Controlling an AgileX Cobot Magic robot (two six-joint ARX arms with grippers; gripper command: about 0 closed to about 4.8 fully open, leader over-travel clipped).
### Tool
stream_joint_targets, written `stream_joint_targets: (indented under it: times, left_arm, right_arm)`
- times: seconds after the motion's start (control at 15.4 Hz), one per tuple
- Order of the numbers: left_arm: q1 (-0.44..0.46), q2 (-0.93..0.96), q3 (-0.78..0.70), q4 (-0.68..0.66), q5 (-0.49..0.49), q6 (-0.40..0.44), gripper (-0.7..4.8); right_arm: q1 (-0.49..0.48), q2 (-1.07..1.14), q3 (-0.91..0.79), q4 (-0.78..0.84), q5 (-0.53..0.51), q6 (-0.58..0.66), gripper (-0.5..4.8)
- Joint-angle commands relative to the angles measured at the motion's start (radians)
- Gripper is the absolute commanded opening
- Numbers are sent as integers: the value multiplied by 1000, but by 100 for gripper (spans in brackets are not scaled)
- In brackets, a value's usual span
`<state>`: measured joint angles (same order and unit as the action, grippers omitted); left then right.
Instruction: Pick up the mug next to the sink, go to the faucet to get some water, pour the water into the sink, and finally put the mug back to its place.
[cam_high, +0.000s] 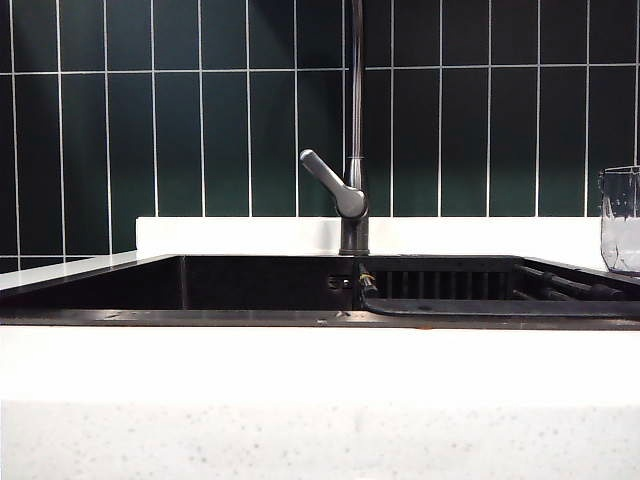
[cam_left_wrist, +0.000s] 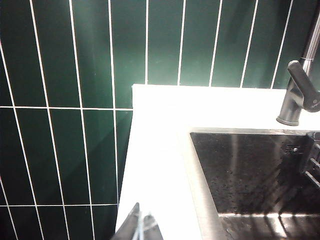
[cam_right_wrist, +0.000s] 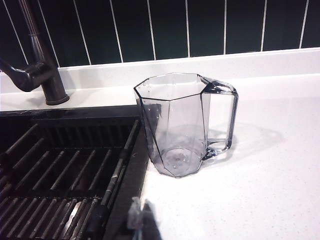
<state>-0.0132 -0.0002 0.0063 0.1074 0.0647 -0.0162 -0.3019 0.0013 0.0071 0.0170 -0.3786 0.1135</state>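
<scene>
Right gripper (cam_right_wrist: 139, 220) pinched closed, empty, with the mug (cam_right_wrist: 182, 125) upright just ahead beside the sink (cam_right_wrist: 65, 165). Left gripper (cam_left_wrist: 140, 227) closed too, over the counter (cam_left_wrist: 155, 165), faucet (cam_left_wrist: 300, 90) beyond.

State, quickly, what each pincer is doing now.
Left pincer: closed, empty, over the counter.
Right pincer: closed, empty, short of the mug.

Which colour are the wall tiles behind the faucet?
Dark green tiles with white grout lines, seen best in the exterior view behind the faucet.
</scene>
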Motion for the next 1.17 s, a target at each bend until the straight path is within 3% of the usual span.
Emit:
stream_joint_targets:
  times: [0.07,0.26,0.39,0.46,1.17]
  left_arm:
    - [0,0,1,3,1,1,-4]
    - [0,1,1,2,1,1,-4]
    - [0,0,1,2,2,1,-4]
    - [0,0,1,2,2,1,-4]
    - [-1,0,1,2,3,1,-4]
  right_arm:
    - [18,1,-6,10,6,-2,-5]
    - [175,1,-6,5,76,-8,-5]
    - [261,1,-6,-5,369,-69,-5]
    - [275,1,-6,-8,411,-76,-5]
    - [270,1,-6,112,380,-96,-5]
